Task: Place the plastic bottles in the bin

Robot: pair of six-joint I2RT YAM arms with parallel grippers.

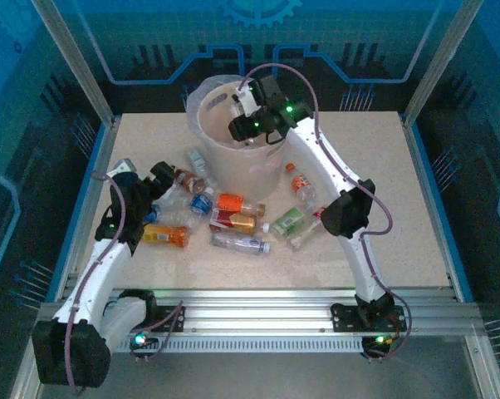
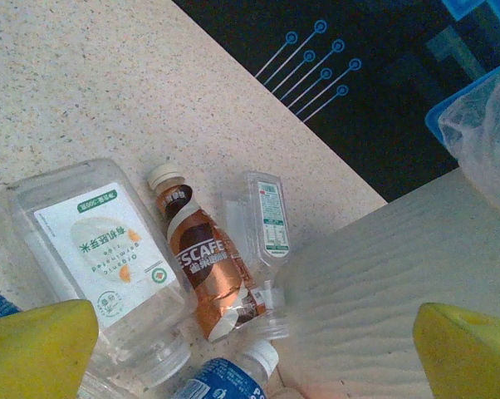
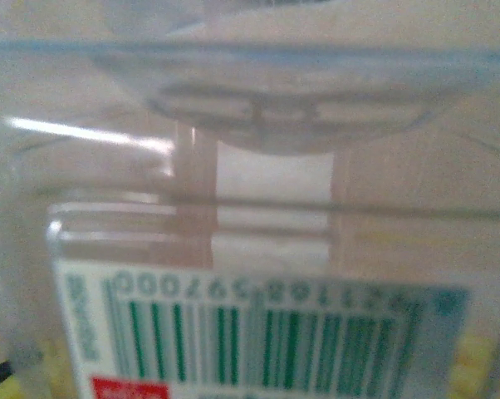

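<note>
Since the right gripper grips a clear barcode-labelled bottle over the bin at far centre, release only when well inside the rim; left gripper gapes wide over loose bottles.

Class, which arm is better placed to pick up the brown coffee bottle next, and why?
Left. The left tool hovers open above the brown coffee bottle; the right tool holds a clear bottle over the bin.
</note>
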